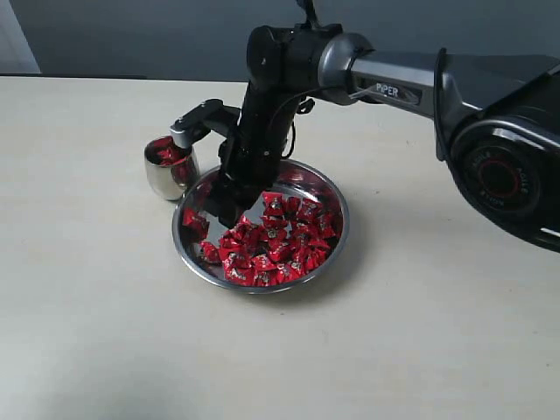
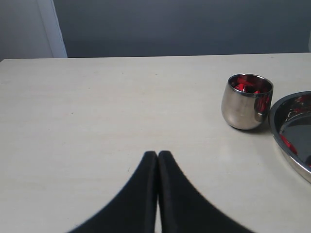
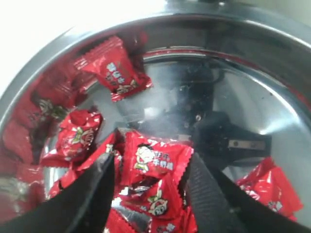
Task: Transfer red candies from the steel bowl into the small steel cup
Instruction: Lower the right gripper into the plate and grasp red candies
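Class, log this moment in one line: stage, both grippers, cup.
stage: picking in steel bowl | right gripper: open, straddling a red candy | left gripper: shut, empty | small steel cup: some red candies inside

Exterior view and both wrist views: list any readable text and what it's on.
"PIPER": on the right arm, grey link.
red candies: pale wrapper print, too blurred to read.
joint cap near the arm's base: red marking, too small to read.

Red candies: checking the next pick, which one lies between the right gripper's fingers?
The topmost cartoon-face candy between the right gripper's tips; others lie beneath or outside.
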`<state>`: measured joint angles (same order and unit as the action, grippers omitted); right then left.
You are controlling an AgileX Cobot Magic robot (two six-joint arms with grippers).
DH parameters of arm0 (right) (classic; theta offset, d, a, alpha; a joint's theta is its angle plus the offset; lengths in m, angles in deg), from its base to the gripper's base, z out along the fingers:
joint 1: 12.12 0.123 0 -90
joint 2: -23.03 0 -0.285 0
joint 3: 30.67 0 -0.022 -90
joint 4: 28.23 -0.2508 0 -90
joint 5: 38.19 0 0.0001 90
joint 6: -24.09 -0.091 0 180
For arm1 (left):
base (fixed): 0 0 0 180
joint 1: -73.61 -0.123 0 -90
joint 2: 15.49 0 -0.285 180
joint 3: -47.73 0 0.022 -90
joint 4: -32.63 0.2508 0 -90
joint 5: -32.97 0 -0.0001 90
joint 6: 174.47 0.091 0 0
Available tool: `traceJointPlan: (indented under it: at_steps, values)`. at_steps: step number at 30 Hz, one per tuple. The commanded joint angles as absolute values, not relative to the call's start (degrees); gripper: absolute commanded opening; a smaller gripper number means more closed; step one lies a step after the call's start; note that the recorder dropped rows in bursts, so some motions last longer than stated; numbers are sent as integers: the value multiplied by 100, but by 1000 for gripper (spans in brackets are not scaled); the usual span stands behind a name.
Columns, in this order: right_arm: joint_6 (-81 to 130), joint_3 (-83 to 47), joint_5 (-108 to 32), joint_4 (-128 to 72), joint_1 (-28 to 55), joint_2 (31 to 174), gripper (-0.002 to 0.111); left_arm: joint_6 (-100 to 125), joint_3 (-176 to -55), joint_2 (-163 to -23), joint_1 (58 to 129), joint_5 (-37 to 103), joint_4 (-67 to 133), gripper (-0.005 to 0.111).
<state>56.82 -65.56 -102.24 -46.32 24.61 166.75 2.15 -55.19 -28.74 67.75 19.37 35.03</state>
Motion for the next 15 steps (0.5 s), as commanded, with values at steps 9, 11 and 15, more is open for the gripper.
traceJointPlan:
  at_steps: [9,11,15]
  values:
    - [5658,-6571,-10525,-4980,2460,16835,47,203,-5505,-2822,6804,1961,3511,0]
    - [5658,-6571,-10575,-5081,2460,16917,47,203,-5505,-2822,6804,1961,3511,0]
    - [5658,-6571,-10616,-5226,2460,16953,47,203,-5505,-2822,6804,1961,3511,0]
